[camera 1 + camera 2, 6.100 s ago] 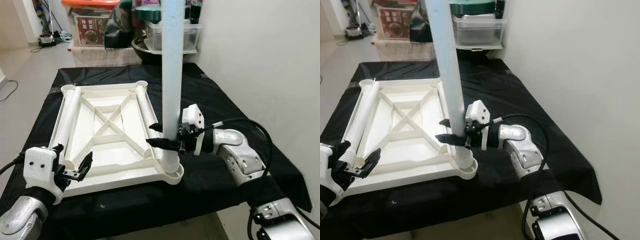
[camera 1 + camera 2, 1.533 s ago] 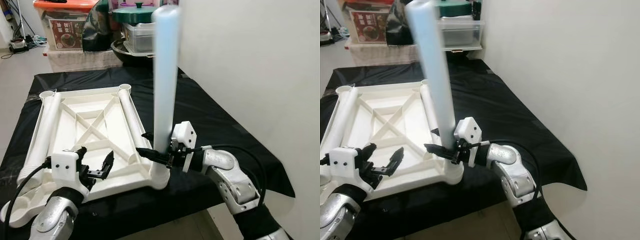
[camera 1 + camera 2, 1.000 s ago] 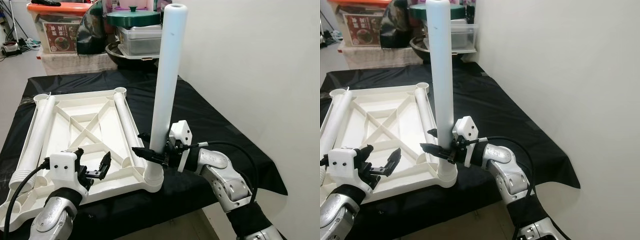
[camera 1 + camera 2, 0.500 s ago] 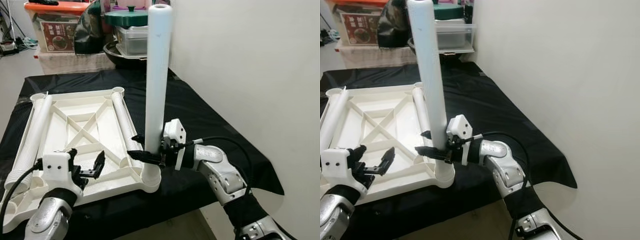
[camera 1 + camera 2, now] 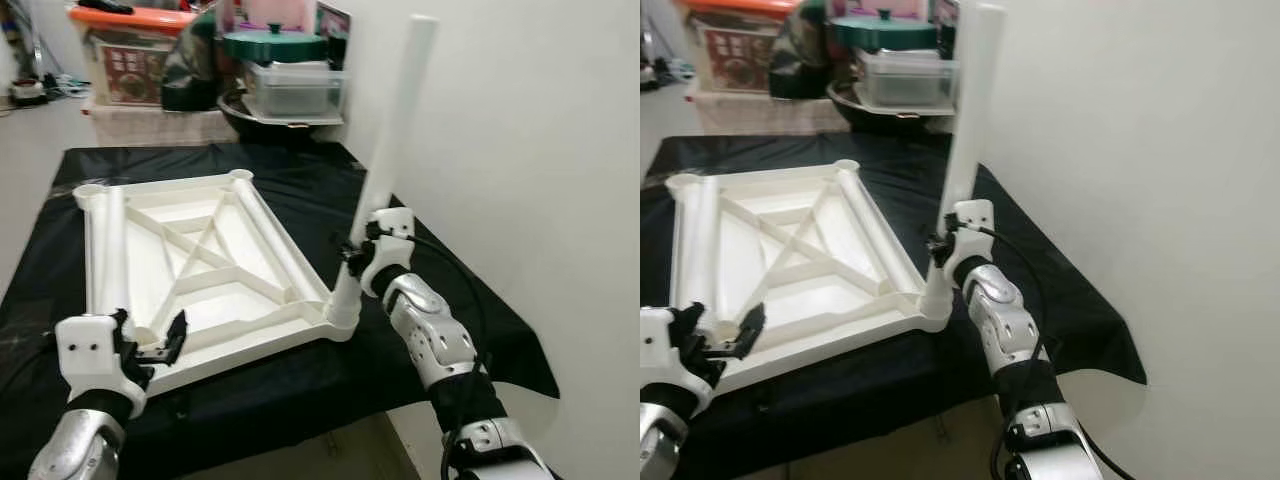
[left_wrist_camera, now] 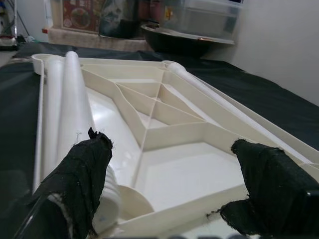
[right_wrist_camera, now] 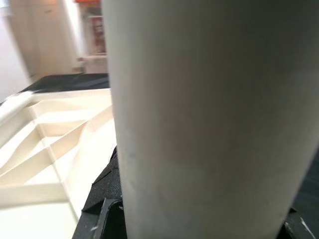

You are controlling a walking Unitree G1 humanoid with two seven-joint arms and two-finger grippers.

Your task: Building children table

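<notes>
Left gripper (image 5: pixel 148 345): you have its fingers spread apart, hovering at the near edge of the tabletop, pinching nothing.
Loose leg (image 5: pixel 112 262): you see this white tube lying along the tabletop's left side.
Tabletop (image 5: pixel 240 300): your white ribbed tabletop lies upside down on the black cloth (image 5: pixel 420 270), with a second leg (image 5: pixel 275 240) lying along its right side.
Upright leg (image 5: pixel 385 165): it stands in the tabletop's near right corner socket, leaning right.
Right gripper (image 5: pixel 356 250): you have it clamped around the upright leg, low down.
Background: storage bins (image 5: pixel 290 85) sit beyond the table.
</notes>
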